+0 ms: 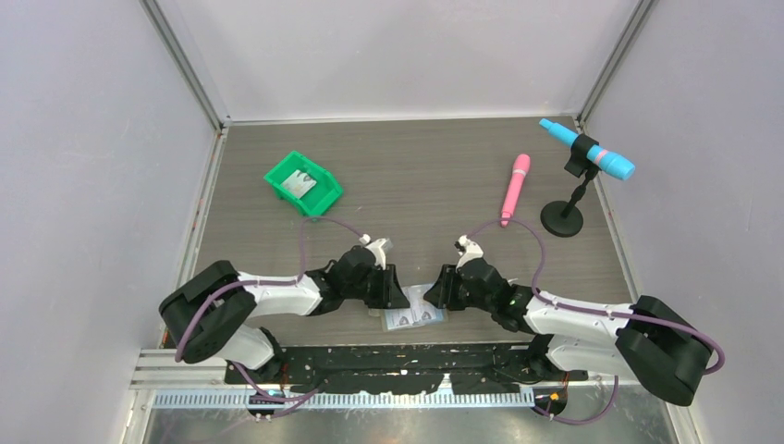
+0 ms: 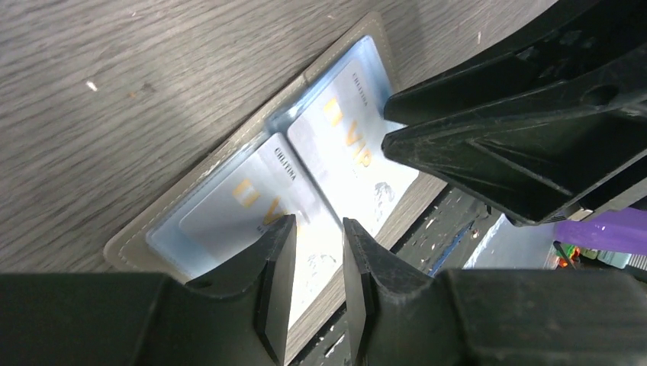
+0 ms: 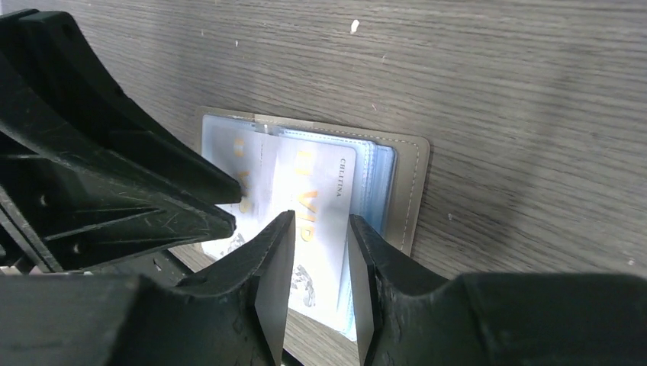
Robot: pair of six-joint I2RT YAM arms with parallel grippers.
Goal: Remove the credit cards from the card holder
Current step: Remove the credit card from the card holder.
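Observation:
The card holder (image 1: 413, 317) lies open and flat near the table's front edge, between my two grippers. In the left wrist view its beige rim (image 2: 130, 244) frames light-blue pockets holding two pale credit cards with gold "VIP" print, one on the left (image 2: 244, 194) and one on the right (image 2: 343, 145). Both cards sit inside the holder's rim. My left gripper (image 2: 318, 223) hovers over the left card, jaws a narrow gap apart and empty. My right gripper (image 3: 321, 219) hovers over the right card (image 3: 324, 191), jaws also narrowly apart and empty. The holder's rim (image 3: 416, 183) shows beside it.
A green bin (image 1: 303, 185) holding a grey item stands at the back left. A pink pen-shaped object (image 1: 515, 188) lies at the back right, next to a blue microphone (image 1: 588, 150) on a black stand (image 1: 562, 220). The two grippers (image 1: 399, 298) (image 1: 434, 296) are close together.

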